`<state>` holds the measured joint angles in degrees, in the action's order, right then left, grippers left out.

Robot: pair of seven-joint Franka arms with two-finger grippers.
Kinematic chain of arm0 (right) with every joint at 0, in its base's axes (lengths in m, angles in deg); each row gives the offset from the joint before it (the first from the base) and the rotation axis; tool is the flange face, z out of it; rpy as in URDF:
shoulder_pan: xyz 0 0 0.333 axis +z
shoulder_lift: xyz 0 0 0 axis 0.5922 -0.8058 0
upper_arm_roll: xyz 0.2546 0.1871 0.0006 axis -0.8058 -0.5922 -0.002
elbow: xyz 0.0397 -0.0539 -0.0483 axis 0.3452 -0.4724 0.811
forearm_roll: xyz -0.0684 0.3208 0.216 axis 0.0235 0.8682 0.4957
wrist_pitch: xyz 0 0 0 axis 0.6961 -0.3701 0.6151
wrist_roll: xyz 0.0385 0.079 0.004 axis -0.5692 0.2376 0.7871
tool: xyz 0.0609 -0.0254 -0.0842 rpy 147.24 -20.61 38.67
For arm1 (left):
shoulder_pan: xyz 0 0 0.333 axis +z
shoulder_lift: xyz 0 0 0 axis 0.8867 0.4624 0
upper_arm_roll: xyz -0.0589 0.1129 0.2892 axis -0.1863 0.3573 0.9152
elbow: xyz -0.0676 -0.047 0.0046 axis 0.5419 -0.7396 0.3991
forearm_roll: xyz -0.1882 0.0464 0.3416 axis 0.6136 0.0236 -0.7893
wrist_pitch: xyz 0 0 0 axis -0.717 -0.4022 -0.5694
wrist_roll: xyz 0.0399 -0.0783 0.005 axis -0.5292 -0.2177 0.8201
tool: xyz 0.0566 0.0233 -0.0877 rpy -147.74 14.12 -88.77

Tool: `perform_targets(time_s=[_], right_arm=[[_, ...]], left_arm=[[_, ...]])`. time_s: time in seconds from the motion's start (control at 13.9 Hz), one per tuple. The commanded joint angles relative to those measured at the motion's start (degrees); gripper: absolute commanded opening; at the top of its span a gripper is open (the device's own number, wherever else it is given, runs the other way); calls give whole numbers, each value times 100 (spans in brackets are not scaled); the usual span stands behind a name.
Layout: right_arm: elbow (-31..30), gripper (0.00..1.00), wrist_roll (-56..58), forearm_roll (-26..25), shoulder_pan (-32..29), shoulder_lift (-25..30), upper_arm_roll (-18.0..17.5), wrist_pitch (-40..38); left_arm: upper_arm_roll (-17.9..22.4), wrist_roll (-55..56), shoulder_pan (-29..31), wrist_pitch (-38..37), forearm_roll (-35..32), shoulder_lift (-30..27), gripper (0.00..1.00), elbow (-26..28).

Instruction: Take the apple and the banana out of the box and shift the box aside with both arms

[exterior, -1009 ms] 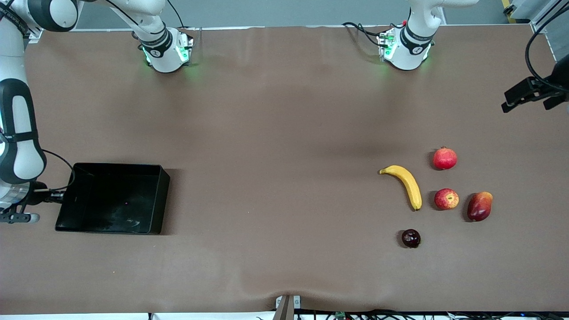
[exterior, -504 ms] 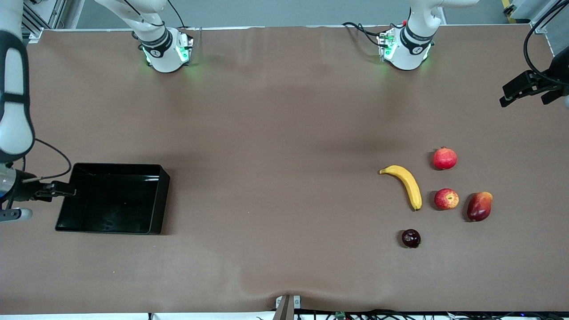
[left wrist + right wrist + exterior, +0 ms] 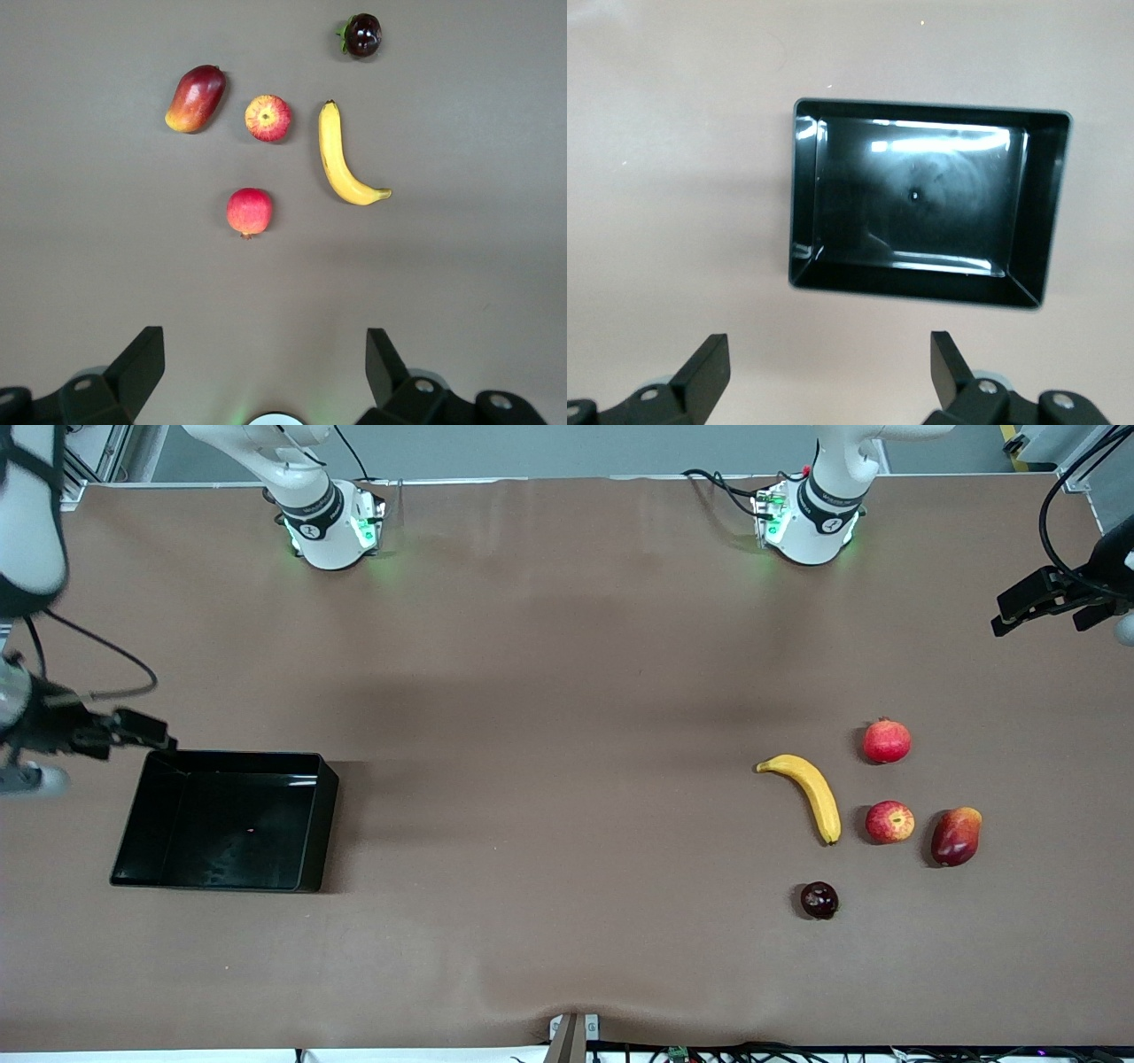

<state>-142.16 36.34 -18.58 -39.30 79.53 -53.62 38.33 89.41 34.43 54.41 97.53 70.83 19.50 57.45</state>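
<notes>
The table carries the box at the right arm's end and a cluster of fruit at the left arm's end, well apart from each other. The box sits flat and empty; the right wrist view shows only glare on its black floor.

What has just changed is at the box: a second ago the right hand was at the box's end wall nearest the table edge, and it has since let go and lifted away. It now hangs over bare table beside the box's corner, clear of the rim, fingers spread and holding nothing. The box itself has not shifted in that second.

The left hand waits over the table's edge at the left arm's end, released and empty, well away from the fruit; it has barely drifted.

The banana lies on the table, and the apple sits just beside its lower tip, not touching. Around them are a pomegranate, a mango and a small dark fruit, none of which has moved.

I judge the task finished or all but finished: both fruits are out, the box stands aside, and the right arm's pull-back looks like a retreat after placing it. Nothing visible seems left to grasp.
</notes>
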Motion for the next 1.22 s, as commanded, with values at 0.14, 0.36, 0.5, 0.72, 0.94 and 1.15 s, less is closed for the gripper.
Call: perform_targets(time_s=[0.14, 0.36, 0.5, 0.72, 0.94, 1.15], right_arm=[[-344, 100, -855, -253, 297, 929, 31, -740], [-503, 100, -980, -404, 334, 1290, 40, -1118], [-407, 100, -988, -404, 307, 1256, 57, -1145], [-292, 100, -971, -404, 272, 1229, 101, -1155], [-283, 100, -971, -421, 333, 1212, 75, -1075], [-275, 100, -945, -396, 299, 1115, 75, -1066]], left_arm=[[10, -61, -4, -1, -18, 4, 100, -47], [10, -43, -39, -36, -18, 145, 100, -215], [2, -26, -56, -44, -18, 136, 100, -215], [-7, -52, -57, -45, -18, 154, 100, -223], [2, -35, -65, -45, -27, 163, 100, -285], [-7, -26, -83, -45, -27, 215, 100, -338]])
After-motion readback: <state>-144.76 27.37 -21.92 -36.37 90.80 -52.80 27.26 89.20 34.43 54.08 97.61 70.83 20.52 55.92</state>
